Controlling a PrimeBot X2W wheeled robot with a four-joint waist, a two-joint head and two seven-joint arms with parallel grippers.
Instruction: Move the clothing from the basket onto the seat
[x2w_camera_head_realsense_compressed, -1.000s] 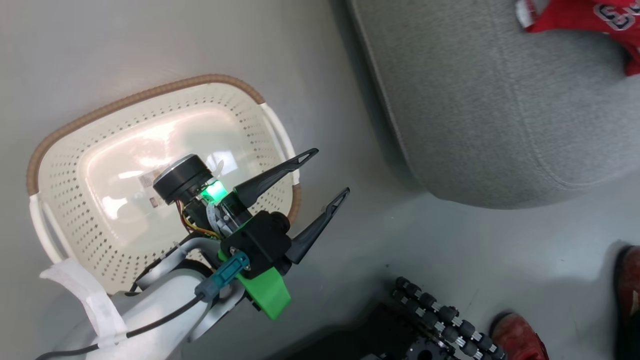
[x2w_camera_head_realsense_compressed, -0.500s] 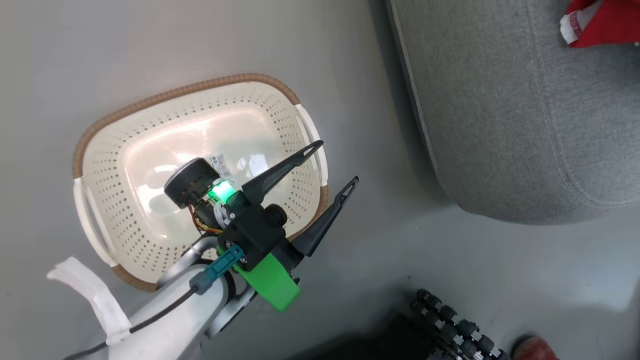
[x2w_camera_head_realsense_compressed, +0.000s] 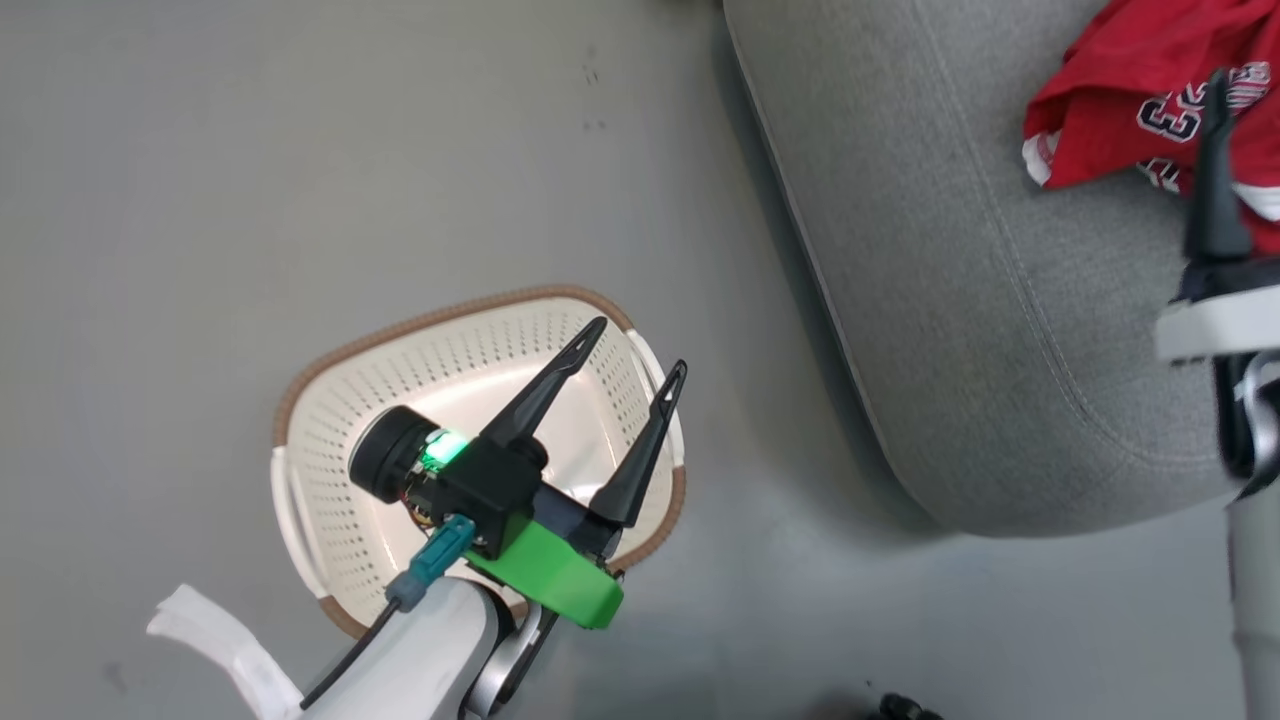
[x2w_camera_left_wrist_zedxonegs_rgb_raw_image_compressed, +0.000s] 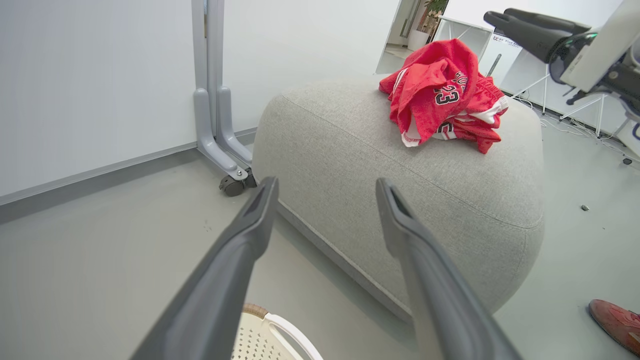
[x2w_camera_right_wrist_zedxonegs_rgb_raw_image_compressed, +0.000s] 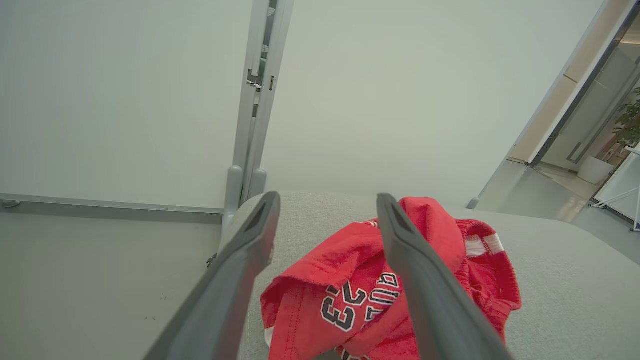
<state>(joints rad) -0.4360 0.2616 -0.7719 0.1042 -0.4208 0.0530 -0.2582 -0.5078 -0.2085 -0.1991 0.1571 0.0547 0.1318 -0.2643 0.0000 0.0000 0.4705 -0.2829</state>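
Clothing (x2w_camera_right_wrist_zedxonegs_rgb_raw_image_compressed: 320, 270) bunched on seat (x2w_camera_right_wrist_zedxonegs_rgb_raw_image_compressed: 575, 280), "23" upside-down in R wrist view

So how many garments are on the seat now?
2, it seems, bunched together on the seat: the numbered jersey on top, a white-striped red piece under it. Folds may hide more.

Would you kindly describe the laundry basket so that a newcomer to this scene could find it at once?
Start at the big grey seat, which bears the red clothing. On the floor to its left in the head view, below the left gripper, stands the basket. It is cream-white perforated plastic with a brown woven-look rim and white side handles.
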